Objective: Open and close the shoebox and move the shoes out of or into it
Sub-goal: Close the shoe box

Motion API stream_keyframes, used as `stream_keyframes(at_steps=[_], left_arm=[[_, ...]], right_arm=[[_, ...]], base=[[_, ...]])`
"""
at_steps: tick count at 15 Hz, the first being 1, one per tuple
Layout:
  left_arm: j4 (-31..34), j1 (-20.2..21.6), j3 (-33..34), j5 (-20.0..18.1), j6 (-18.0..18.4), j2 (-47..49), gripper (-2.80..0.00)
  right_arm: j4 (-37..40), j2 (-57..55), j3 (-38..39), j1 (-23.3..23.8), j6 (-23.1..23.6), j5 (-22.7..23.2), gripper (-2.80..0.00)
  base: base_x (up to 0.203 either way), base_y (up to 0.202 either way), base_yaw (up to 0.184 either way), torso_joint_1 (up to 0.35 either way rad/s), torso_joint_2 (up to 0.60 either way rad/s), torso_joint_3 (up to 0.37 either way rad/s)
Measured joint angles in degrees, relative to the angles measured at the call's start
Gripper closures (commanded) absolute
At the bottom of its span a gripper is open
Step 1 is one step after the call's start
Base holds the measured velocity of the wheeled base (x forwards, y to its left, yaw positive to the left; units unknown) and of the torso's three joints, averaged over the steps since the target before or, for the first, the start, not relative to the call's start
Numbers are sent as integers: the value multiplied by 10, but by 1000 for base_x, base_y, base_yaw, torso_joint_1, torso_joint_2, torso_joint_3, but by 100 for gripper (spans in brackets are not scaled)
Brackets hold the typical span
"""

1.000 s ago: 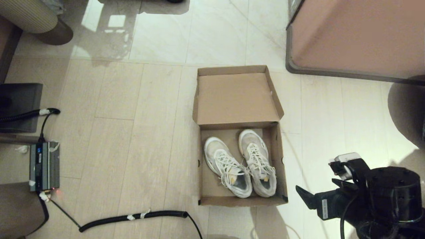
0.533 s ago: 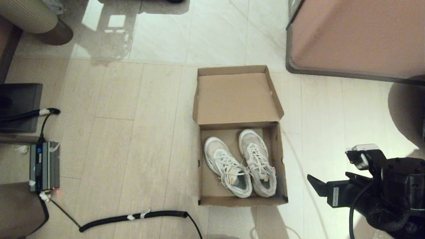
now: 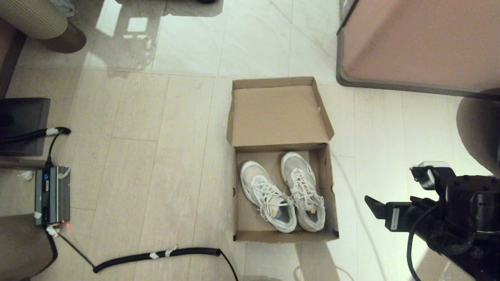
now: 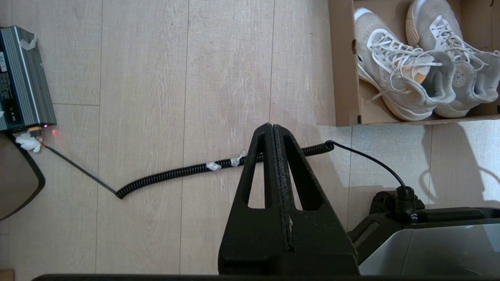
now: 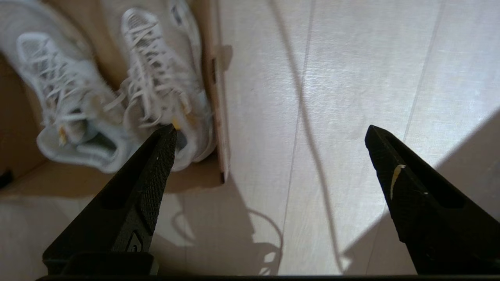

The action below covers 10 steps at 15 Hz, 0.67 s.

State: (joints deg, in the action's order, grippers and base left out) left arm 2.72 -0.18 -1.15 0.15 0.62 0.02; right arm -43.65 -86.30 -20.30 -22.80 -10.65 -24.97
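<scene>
In the head view the shoebox (image 3: 283,195) stands on the floor (image 3: 156,156) in the middle, with its hinged lid (image 3: 278,115) folded back and away from the robot, so the box is fully open. The shoes (image 3: 283,191) lie inside it side by side, toes pointing away from the robot and heels toward the near wall of the box. The right end effector (image 3: 371,205) hangs low at the right, apart from the box's right wall, with nothing in it. In the left wrist view the left end effector (image 4: 272,128) has its two fingers pressed flat together and holds nothing; it is parked above a coiled black cable (image 4: 218,168) on the floor, near the left corner of the box, with a grey power unit (image 4: 21,78) further off. In the right wrist view the right end effector (image 5: 269,132) is spread wide and is empty; one finger (image 5: 152,168) is over the heel area of the nearer shoe (image 5: 164,89), the other is over bare floor. The step in hand seems to be reaching for a shoe. To do it well, I think the arm should first come over the box wall, then descend with the fingers on both sides of the heel collar, avoiding the loose laces.
</scene>
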Motion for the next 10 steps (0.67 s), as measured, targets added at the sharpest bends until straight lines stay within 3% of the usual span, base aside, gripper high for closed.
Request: stream_keyframes(at_steps=[5, 10], left_arm=[[0, 0, 0, 0, 0, 0, 0], [0, 0, 0, 0, 0, 0, 0]], right_arm=[[-34, -39, -10, 106, -30, 1, -280], [-28, -24, -14, 117, -33, 18, -280]], base=[[0, 0, 0, 0, 0, 0], [0, 0, 0, 0, 0, 0]])
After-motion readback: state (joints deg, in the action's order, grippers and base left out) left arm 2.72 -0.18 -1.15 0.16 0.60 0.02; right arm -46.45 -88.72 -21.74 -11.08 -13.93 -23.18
